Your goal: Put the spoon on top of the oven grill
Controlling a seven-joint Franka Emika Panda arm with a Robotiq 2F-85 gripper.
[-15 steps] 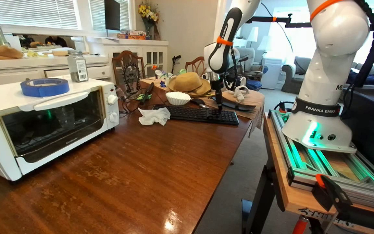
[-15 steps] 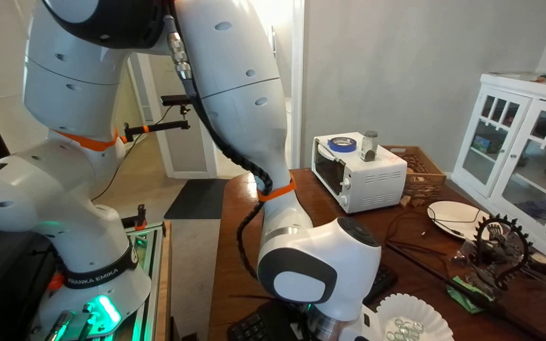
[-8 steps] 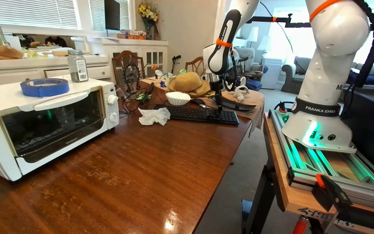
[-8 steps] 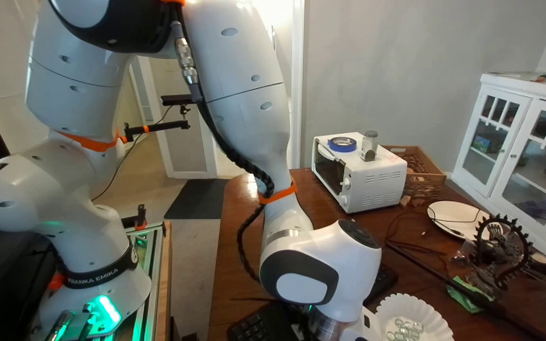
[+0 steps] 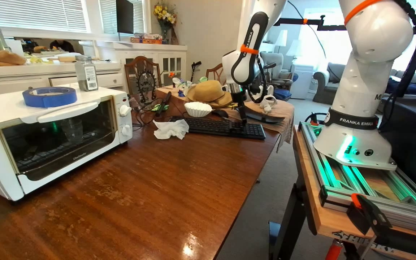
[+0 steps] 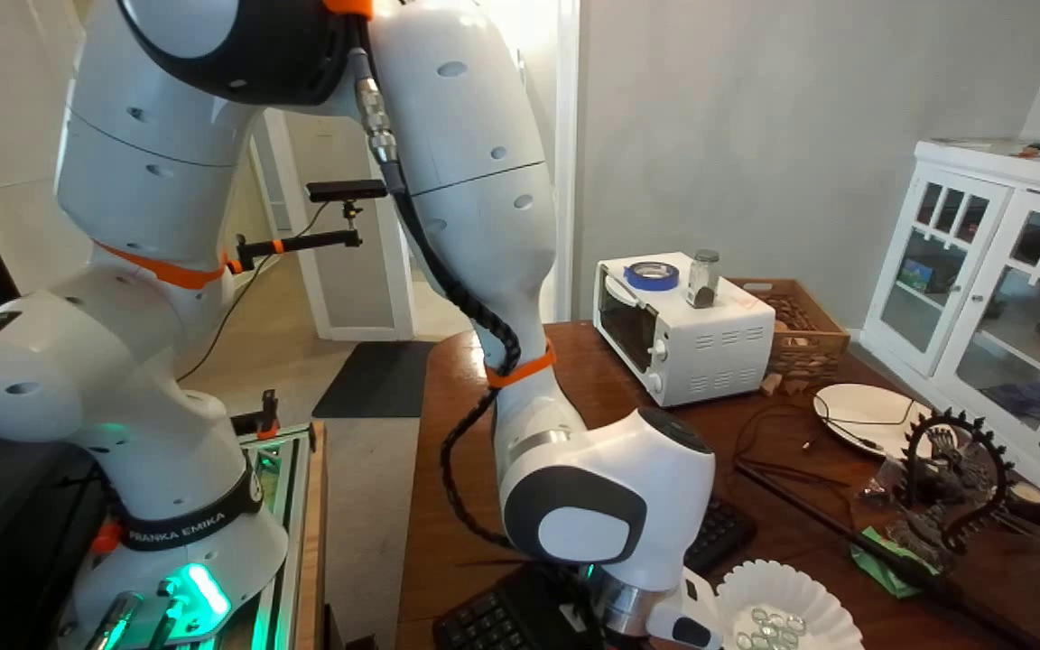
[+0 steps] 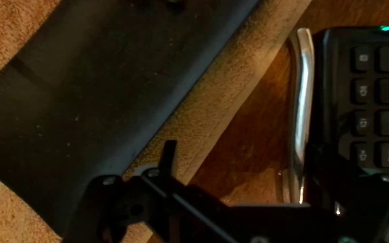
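The pincer [image 7: 243, 152], jaws apart and holding nothing, hangs at the number-pad end of the keyboard [image 7: 377, 101], spread, we judge, to straddle the spoon [image 7: 303, 101], whose bright handle lies on the table [image 7: 255, 135] just beside that end, its bowl out of our sight. We infer that this closeness leaves one jaw little room and risks a rub against the keyboard. The oven grill [image 6: 719, 352], well apart on the same table, bears a tape roll [image 5: 51, 99] and a jar [image 5: 86, 76], which we expect to govern where the spoon can be laid.
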